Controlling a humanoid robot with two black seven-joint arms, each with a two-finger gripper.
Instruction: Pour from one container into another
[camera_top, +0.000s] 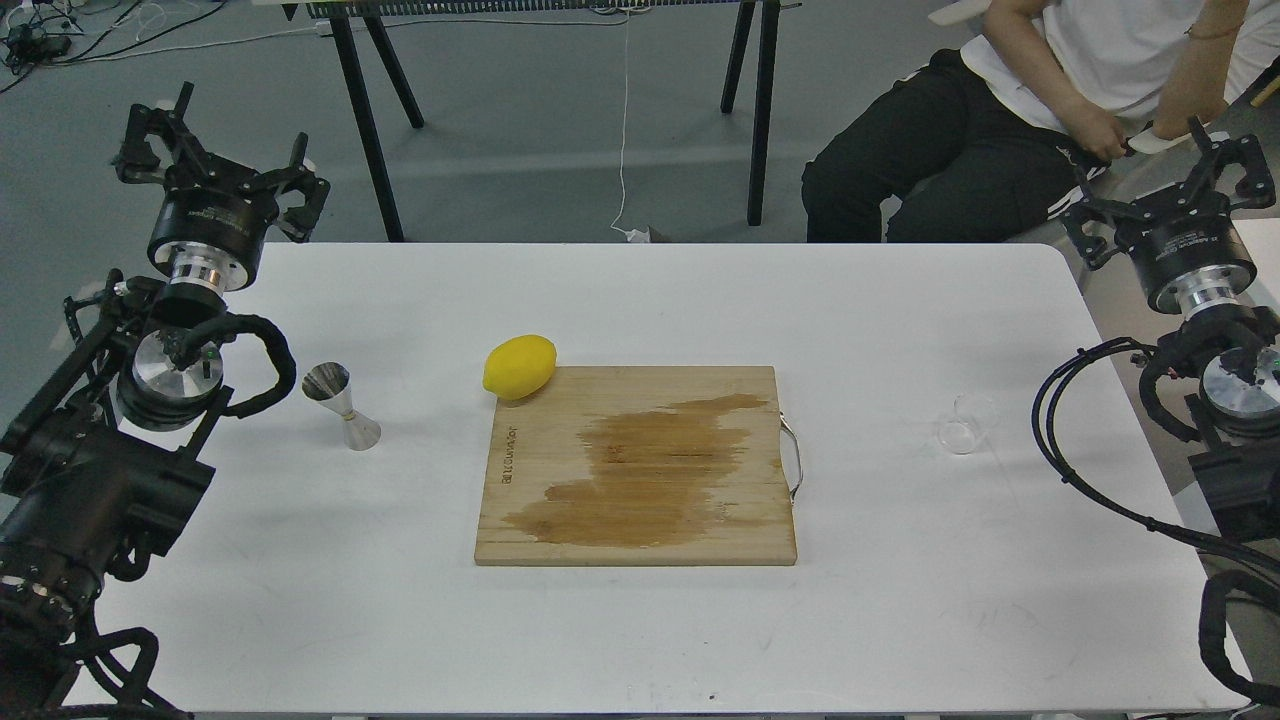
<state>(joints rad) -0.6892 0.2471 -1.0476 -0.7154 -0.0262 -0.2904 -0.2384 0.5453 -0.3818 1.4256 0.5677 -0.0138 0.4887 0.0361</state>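
Fingers of both arms, left (228, 160) and right (1165, 190), spread, grasping nothing; board (636, 466) stamp unreadable; jigger (341, 405), cup (966, 424) untouched

Both arms are matte black with silver metal wrist rings, looped black cables, and small white lettering on each tool's (215, 175) round base.

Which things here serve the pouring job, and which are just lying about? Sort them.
For the job:
glass cup
steel jigger

Just lying about:
lemon
wooden cutting board, stained dark
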